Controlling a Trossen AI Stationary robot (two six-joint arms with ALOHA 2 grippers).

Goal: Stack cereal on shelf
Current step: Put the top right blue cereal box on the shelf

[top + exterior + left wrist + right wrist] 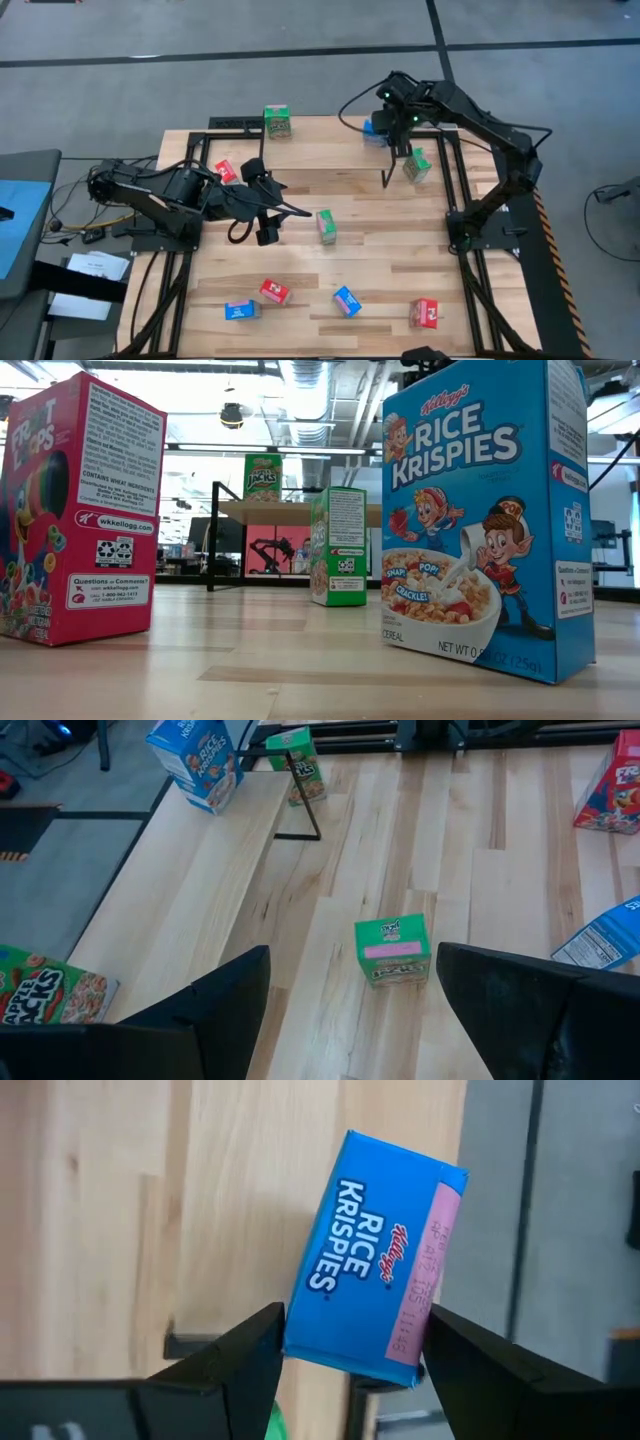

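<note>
Lab: exposed ceiling ducts (300,385), robot rig.

Even, bright overhead light falls on the pale worktop (400,250) with only soft, short shadows beside the boxes, while in the low view the ceiling lights (300,380) glare white, the near Rice Krispies box (480,520) stays sharp and the room behind blurs.
</note>
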